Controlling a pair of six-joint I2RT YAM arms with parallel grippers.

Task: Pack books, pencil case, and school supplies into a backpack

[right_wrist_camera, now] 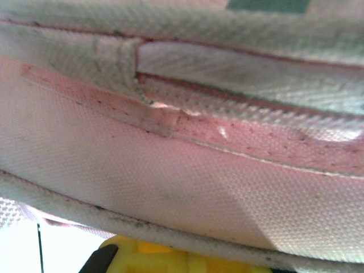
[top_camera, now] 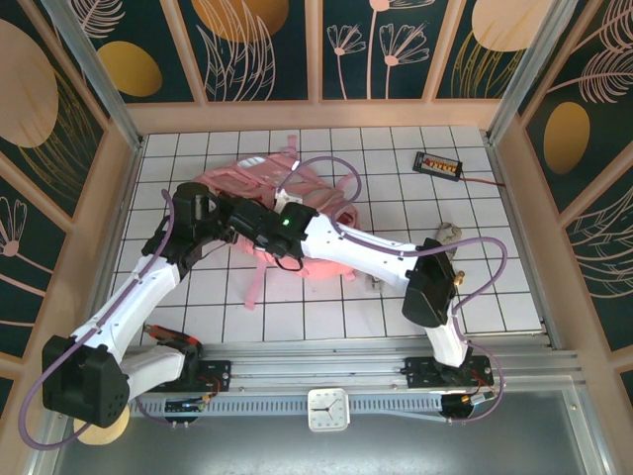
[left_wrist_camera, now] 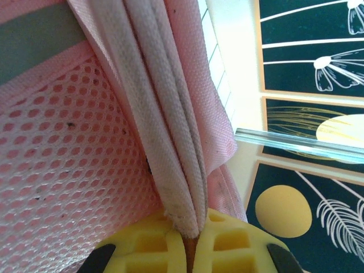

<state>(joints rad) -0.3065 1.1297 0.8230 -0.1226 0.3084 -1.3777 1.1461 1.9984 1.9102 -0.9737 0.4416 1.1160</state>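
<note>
On a white gridded table, a pink backpack is seen lying left of centre, towards the far side. Its white piping is pinched between the left gripper fingers. The right gripper is pressed closed, seemingly on the bag's trimmed edge. A small black device is seen far right.

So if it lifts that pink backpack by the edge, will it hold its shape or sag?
Probably sag: the backpack lies slumped, straps splayed. The trim pinched in the left gripper folds flat, so likely soft cloth. Its mesh looks grippy, not slippery.
</note>
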